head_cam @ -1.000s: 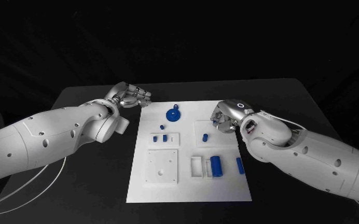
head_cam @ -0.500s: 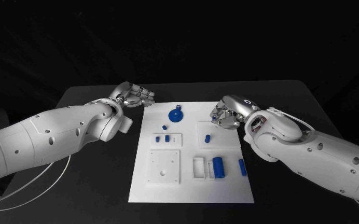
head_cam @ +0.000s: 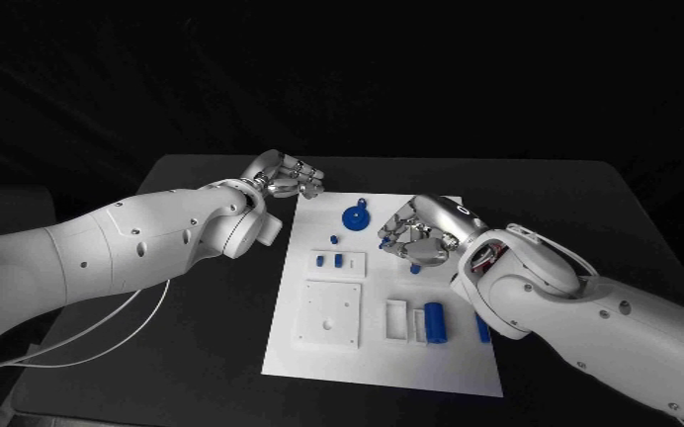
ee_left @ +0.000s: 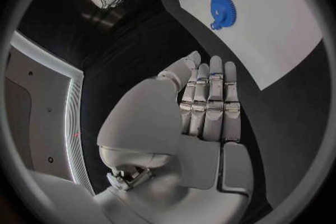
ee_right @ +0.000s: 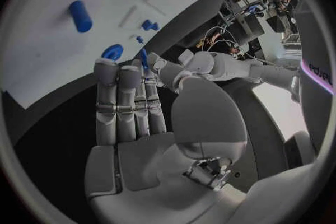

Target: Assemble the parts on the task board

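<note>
The white task board (head_cam: 374, 363) lies in the middle of the black table. My right hand (head_cam: 418, 231) hovers over the board's far middle and pinches a thin blue peg (ee_right: 143, 59) between thumb and finger. Just below that hand a short blue peg (head_cam: 415, 268) stands on the board. A blue gear (head_cam: 357, 216) lies near the board's far edge, also seen as the gear (ee_left: 220, 4) from the left wrist. My left hand (head_cam: 286, 175) hangs beyond the board's far left corner, fingers curled together, holding nothing.
On the board are two small blue pegs (head_cam: 331, 260) on a white block, a larger white plate with holes (head_cam: 331, 313), a blue cylinder (head_cam: 435, 320) beside a white holder (head_cam: 396, 316), and another blue piece (head_cam: 482, 330) near the right edge. Bare table flanks the board.
The camera has shifted, so the whole picture moved. Relative to the board, my right hand has moved inward from the right edge to above the short peg. The left hand keeps its place.
</note>
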Robot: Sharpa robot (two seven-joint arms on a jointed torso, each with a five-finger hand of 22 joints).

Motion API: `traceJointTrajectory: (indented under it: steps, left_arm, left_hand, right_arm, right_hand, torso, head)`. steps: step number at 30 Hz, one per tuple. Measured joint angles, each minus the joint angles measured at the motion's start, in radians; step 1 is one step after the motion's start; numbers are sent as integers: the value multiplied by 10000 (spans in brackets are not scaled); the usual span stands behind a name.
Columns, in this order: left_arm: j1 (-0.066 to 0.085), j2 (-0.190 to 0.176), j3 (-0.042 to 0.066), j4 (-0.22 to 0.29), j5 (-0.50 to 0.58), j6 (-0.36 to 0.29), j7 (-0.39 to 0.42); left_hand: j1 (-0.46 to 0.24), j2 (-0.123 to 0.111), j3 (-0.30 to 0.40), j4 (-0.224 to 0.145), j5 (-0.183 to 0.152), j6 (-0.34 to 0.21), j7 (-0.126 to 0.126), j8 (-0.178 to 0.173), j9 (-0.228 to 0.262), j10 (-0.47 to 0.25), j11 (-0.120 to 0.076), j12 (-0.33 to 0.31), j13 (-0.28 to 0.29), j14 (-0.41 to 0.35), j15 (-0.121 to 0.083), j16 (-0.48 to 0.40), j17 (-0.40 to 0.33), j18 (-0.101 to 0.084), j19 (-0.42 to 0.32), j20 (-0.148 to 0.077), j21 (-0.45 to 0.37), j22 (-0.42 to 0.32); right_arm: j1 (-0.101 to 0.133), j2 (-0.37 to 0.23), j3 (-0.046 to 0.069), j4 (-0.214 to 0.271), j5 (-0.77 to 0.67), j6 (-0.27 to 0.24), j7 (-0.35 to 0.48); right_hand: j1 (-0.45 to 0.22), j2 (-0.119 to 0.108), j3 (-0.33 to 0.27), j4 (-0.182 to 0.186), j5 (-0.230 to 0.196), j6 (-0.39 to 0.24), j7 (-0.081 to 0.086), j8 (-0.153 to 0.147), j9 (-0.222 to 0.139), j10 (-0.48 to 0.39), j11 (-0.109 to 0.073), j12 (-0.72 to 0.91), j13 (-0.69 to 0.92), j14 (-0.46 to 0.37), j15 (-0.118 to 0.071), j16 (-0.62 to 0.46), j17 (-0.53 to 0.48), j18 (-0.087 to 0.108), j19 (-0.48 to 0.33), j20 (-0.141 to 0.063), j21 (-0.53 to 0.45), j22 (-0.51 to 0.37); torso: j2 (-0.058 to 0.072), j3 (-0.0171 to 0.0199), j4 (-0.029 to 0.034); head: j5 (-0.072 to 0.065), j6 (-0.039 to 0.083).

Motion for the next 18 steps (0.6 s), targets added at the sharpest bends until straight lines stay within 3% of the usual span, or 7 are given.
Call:
traceJointTrajectory:
  steps: [8, 18]
  left_arm:
    - [-2, 189, 0, -3, 175, -6, 31]
    - [1, 349, 0, 41, 321, -9, 75]
  left_hand:
    - [0, 0, 0, 0, 0, 0, 0, 0, 0, 0, 0, 0, 0, 0, 0, 0, 1, 0, 0, 0, 0, -17]
    - [0, 82, 0, 0, 0, 0, 0, 0, 0, 0, 0, 0, 0, 0, 0, 0, 1, 0, 0, 0, 0, -16]
  right_arm:
    - [-186, 553, -554, -1, -339, -2, 188]
    - [-327, 948, -1028, -161, -1175, 75, 209]
  right_hand:
    - [0, 0, -29, -29, -1, -33, 1, -1, 9, -1, 1, -2, 6, 1, 1, -37, -1, -49, 0, 0, 0, 0]
    - [0, -2, -56, -55, -2, -42, 9, -3, 11, -1, 1, -7, 6, 14, 15, -36, 8, -54, 0, 1, 0, 0]
  torso:
    - [6, -6, 7]
    - [20, 12, 15]
  head:
    - [274, -71]
    - [495, -218]
